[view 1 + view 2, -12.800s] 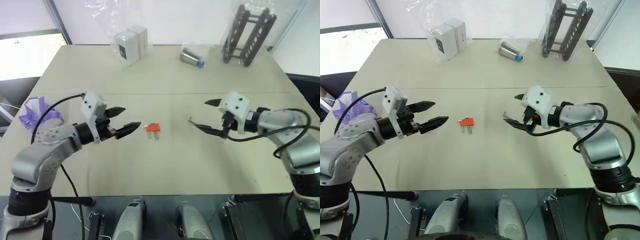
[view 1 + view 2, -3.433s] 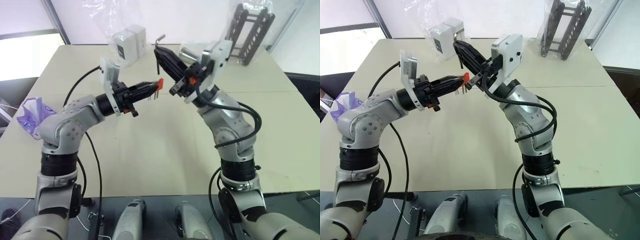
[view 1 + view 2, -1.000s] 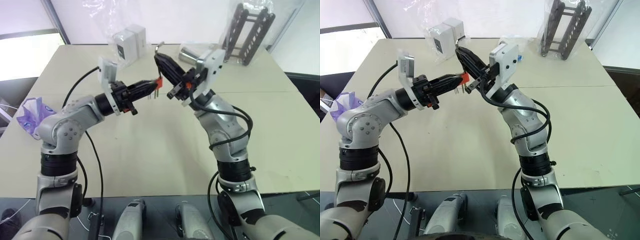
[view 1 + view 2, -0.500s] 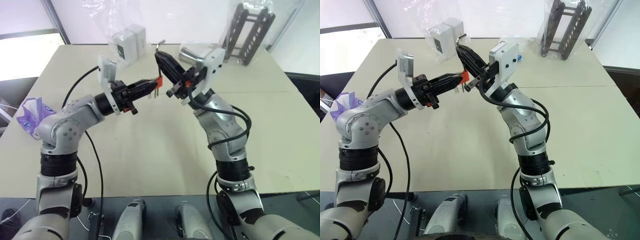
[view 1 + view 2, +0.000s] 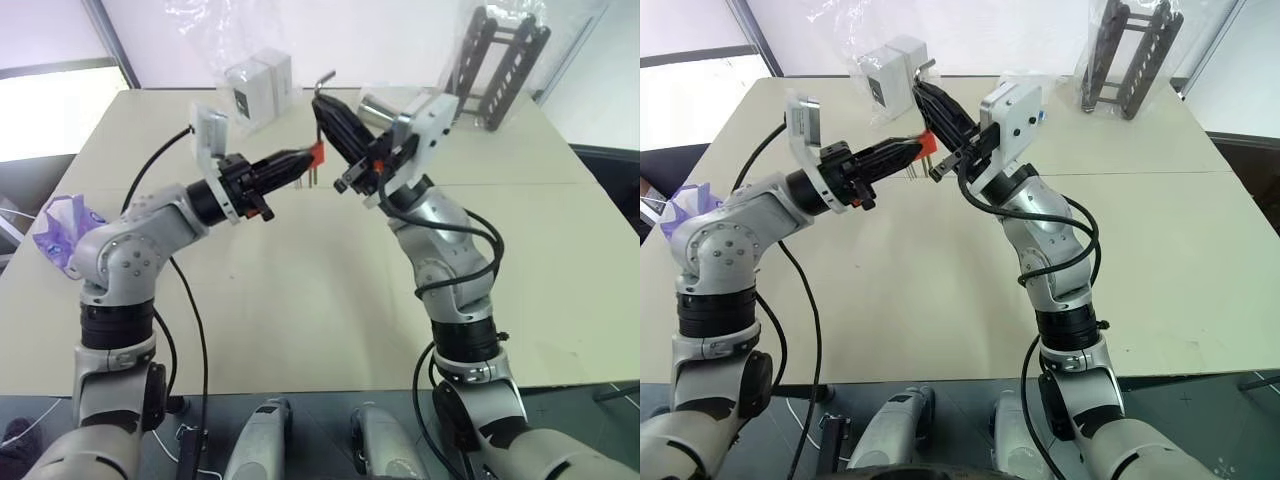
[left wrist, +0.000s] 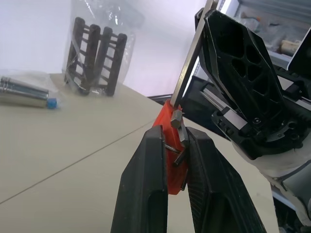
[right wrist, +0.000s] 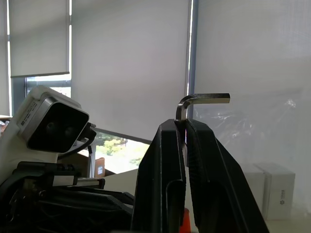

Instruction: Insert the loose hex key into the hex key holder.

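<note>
The right gripper (image 7: 183, 127) hides only a small part of the loose hex key's (image 7: 201, 99) long shaft, the left gripper (image 6: 175, 138) covers the lower half of the hex key holder (image 6: 167, 119), and whether the key's tip has entered the holder cannot be told.

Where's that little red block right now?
The red holder is up in the air over the table's middle, pinched in the left gripper, right beside the right gripper, which holds the hex key.
</note>
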`<control>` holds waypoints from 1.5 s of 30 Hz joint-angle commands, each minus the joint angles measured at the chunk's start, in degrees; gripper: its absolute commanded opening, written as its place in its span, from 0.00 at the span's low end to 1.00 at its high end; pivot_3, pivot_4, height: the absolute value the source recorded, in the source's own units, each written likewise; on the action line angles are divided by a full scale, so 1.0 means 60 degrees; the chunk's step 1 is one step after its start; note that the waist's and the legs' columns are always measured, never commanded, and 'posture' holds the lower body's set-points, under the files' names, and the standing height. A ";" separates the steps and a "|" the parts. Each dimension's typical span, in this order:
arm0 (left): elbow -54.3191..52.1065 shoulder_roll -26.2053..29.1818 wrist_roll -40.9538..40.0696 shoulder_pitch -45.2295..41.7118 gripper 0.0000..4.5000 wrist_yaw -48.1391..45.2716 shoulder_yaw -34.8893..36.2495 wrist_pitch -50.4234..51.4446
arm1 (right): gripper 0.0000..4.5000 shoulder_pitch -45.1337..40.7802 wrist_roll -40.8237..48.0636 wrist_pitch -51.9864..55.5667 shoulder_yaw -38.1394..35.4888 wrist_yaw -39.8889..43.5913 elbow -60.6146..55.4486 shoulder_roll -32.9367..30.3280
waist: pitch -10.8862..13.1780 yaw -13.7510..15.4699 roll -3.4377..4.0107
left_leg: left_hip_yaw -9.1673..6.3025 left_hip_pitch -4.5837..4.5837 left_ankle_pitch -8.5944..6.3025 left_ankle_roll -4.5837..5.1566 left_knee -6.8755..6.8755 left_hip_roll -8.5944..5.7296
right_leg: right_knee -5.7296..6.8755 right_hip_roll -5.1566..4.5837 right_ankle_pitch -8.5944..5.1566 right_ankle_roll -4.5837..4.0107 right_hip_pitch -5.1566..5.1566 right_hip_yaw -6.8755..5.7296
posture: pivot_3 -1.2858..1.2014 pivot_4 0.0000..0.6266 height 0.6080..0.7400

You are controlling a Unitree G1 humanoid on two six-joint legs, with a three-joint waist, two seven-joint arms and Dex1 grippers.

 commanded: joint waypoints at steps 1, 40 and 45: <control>-0.0229 0.0007 -0.0291 -0.0250 0.03 -0.0010 0.0382 -0.0090 | 0.02 -0.0196 -0.0120 -0.0233 -0.0083 -0.0073 -0.0089 -0.0032 | 0.0000 0.0000 0.0000 | 0.0000 0.0000 0.0000 0.0000 0.0000 0.0000 | 0.0000 0.0000 0.0000 0.0000 0.0000 0.0000 | 0.52 0.24 1.00; 0.0460 -0.1513 -0.1026 0.0834 0.03 0.0205 -0.0576 0.1609 | 0.79 0.3179 0.0943 0.2433 -0.2201 0.0857 -0.3116 -0.4061 | 0.0001 0.0062 -0.0004 | 0.0001 -0.0003 0.0000 0.0001 0.0007 -0.0005 | -0.0019 -0.0011 -0.0011 -0.0018 0.0016 0.0000 | 0.52 0.24 1.00; 0.1458 -0.2537 -0.0975 0.0744 0.03 0.0402 -0.0878 0.2043 | 0.79 0.3448 0.0991 0.2668 -0.2447 0.0603 -0.3525 -0.4208 | 0.0002 0.0069 -0.0005 | 0.0002 -0.0005 0.0000 0.0002 0.0013 -0.0008 | -0.0020 -0.0011 -0.0011 -0.0016 0.0017 -0.0001 | 0.52 0.24 1.00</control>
